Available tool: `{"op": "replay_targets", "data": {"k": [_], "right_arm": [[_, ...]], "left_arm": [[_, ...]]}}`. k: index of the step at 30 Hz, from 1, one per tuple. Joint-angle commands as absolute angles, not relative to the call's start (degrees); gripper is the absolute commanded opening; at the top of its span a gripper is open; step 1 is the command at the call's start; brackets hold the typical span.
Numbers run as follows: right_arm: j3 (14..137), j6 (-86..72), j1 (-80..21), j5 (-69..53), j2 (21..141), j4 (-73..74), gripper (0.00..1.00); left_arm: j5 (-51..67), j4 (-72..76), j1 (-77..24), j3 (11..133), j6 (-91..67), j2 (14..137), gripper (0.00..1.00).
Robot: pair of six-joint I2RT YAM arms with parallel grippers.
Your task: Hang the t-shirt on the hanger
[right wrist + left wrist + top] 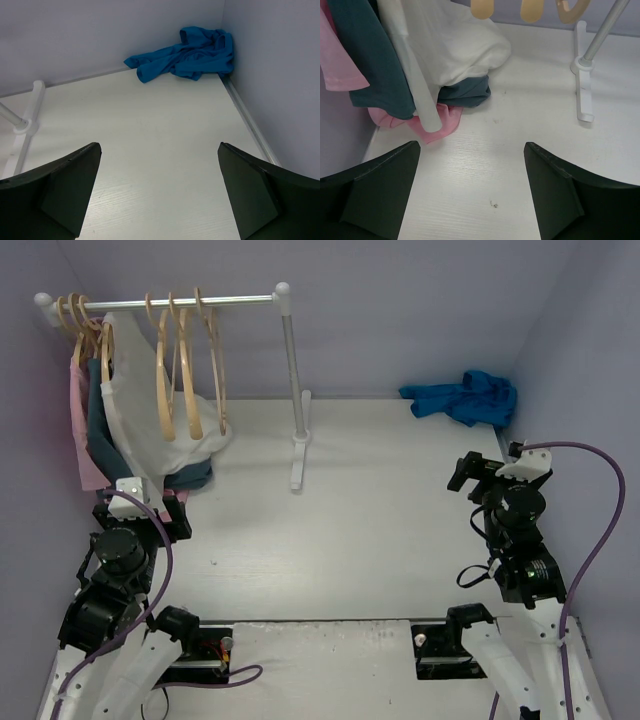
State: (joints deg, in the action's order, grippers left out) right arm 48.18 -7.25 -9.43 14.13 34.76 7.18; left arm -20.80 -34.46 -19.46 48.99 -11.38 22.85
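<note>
The blue t-shirt lies crumpled in the far right corner of the table; it also shows in the right wrist view. Three bare light-wood hangers hang side by side on the rack's rail; their lower tips show in the left wrist view. My right gripper is open and empty, well short of the t-shirt, and its jaws stand wide apart over bare table. My left gripper is open and empty, high over the table just before the hanging clothes.
A white garment, a dark teal one and a pink one hang at the rack's left end and pool on the table. The rack's post and white foot stand mid-table. Walls close in on three sides.
</note>
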Motion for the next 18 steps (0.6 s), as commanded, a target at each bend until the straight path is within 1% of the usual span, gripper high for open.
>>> {"op": "replay_targets", "data": {"k": [1,4,7,11,16,17,18], "right_arm": [[48.51,-7.29,-9.67,15.98,35.5,3.69,1.0],[48.9,-7.3,-9.65,16.73,37.38,3.45,1.0],[49.87,-8.62,-9.67,19.73,42.79,2.87,1.0],[53.59,-14.69,-8.57,28.56,57.48,1.8,1.0],[60.85,-21.24,-2.83,30.14,76.11,-0.11,1.0],[63.48,-22.74,-1.27,28.89,82.32,-1.42,1.0],[65.63,-23.02,-0.4,28.15,83.48,-1.67,0.98]], "left_arm": [[-20.57,-32.6,-19.6,49.66,-12.13,23.56,0.81],[-20.65,-32.94,-19.67,49.96,-12.67,23.7,0.81],[-20.36,-33.43,-19.6,50.48,-14.3,24.44,0.8],[-16.08,-32.03,-19.67,51.01,-18.56,26.57,0.81],[-14.62,-33.69,-19.6,53.67,-22.11,30.51,0.81],[-13.93,-34.26,-19.6,54.36,-22.36,31.39,0.81],[-13.66,-34.72,-19.6,54.85,-22.41,31.91,0.81]]}}
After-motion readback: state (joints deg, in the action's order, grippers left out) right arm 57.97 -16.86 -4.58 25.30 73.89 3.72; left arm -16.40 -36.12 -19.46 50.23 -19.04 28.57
